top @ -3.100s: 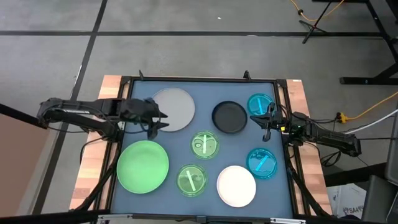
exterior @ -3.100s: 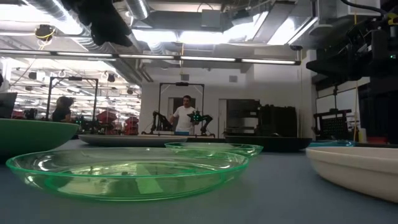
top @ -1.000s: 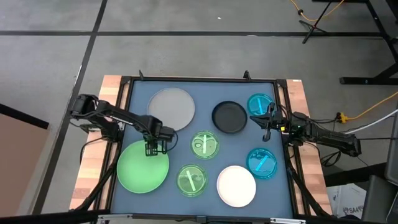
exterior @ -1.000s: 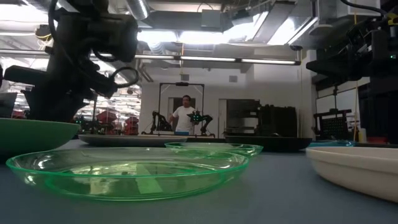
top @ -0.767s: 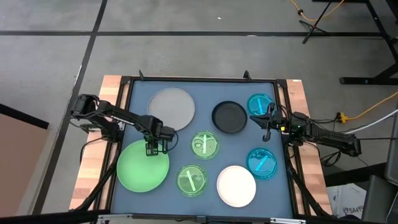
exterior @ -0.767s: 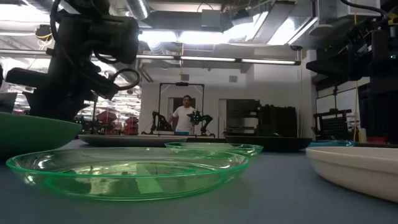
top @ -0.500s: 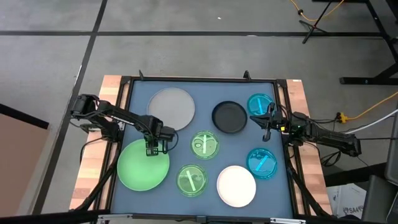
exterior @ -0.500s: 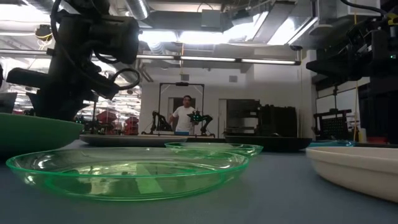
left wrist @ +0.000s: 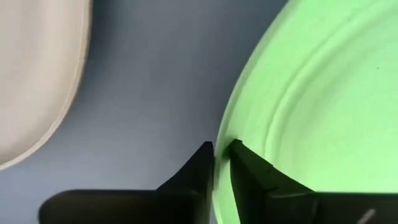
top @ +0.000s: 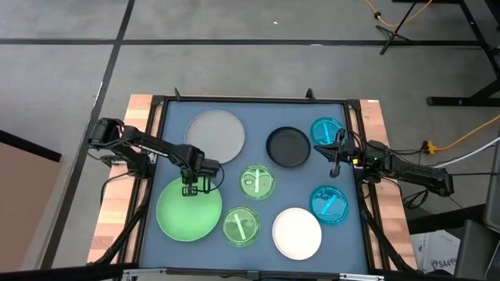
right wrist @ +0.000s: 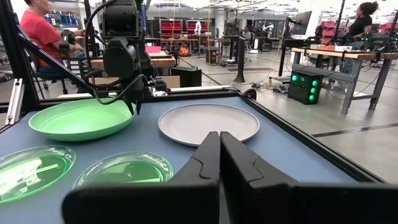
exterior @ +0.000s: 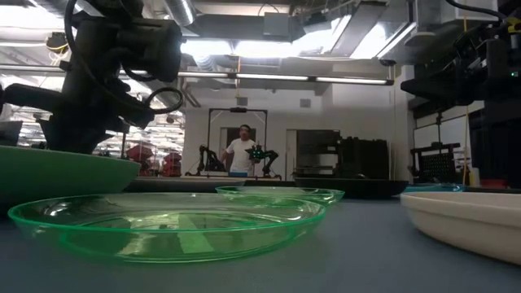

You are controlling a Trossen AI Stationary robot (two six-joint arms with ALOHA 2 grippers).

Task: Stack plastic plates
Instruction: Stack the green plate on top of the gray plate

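At seven o'clock on the dark blue surface [top: 355, 234]: large light-green round plastic plate [top: 187, 215], rim pinched at its twelve o'clock by left hand [top: 190, 188]. Farther right, at three o'clock: right hand [top: 334, 162], clenched on nothing.

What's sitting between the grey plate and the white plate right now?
In the high view, a translucent green plate lies on the line from the grey plate to the white plate; bare mat otherwise.
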